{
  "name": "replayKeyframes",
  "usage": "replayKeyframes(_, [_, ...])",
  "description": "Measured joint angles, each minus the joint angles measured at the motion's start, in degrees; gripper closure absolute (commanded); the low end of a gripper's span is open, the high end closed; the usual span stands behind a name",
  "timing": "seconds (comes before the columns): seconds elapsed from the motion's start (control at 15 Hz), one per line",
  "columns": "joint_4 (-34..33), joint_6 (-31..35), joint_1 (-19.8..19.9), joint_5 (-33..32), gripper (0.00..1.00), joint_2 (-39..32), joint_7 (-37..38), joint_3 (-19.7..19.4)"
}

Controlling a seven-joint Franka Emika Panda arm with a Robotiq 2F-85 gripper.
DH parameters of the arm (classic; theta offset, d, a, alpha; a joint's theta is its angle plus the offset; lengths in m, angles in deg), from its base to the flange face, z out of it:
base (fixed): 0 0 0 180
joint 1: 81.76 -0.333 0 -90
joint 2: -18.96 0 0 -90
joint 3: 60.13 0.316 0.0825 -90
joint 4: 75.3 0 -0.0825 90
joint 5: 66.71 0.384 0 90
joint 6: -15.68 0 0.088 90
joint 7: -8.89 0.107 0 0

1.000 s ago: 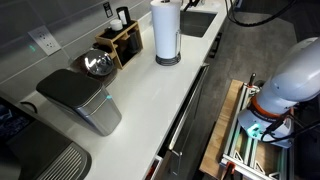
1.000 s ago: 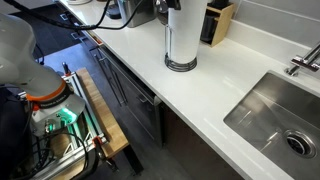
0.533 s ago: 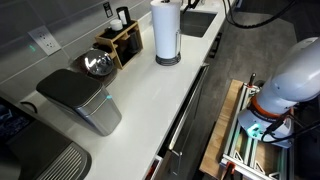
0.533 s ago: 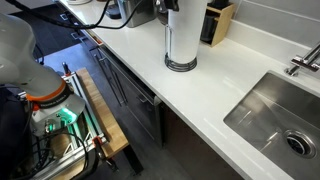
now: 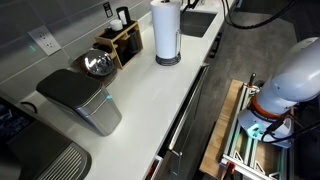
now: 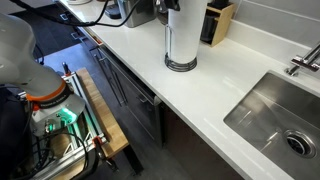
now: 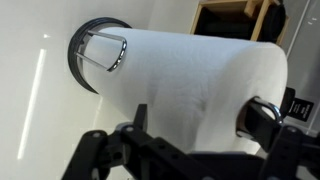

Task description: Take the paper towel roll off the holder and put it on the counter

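Observation:
The white paper towel roll (image 5: 165,30) stands upright on its holder, whose dark round base (image 5: 167,61) rests on the white counter (image 5: 150,110); both show in both exterior views (image 6: 181,35). In the wrist view the roll (image 7: 190,70) fills the picture lying sideways, with the holder's dark base and chrome wire loops (image 7: 100,52) at its left end. My gripper (image 7: 200,115) is open, very close to the roll, with its fingers (image 7: 262,115) wide apart in front of the paper. I cannot tell whether they touch it. Part of the gripper shows at the top edge of the second exterior view.
A wooden box organizer (image 5: 125,42) and a metal bowl (image 5: 97,65) stand behind the roll, with a grey appliance (image 5: 80,100) further along. The sink (image 6: 275,120) and faucet (image 6: 300,62) lie beyond the roll. Dark cabinet fronts (image 6: 135,95) run below the counter's edge.

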Motion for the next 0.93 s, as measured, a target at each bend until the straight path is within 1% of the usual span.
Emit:
replayKeyframes(0.07, [0.1,0.2,0.0,0.0,0.17,0.0,0.4,0.1])
replayKeyframes(0.4, [0.6,1.0,0.0,0.0,0.54,0.0,2.0,0.3])
replayKeyframes(0.47, [0.6,1.1,0.0,0.0,0.55,0.1,2.3,0.3])
replayKeyframes(0.6, [0.6,1.2,0.0,0.0,0.62,0.3,2.7,0.4])
replayKeyframes(0.93, [0.7,1.3,0.3,-0.2,0.66,0.5,2.8,0.5])
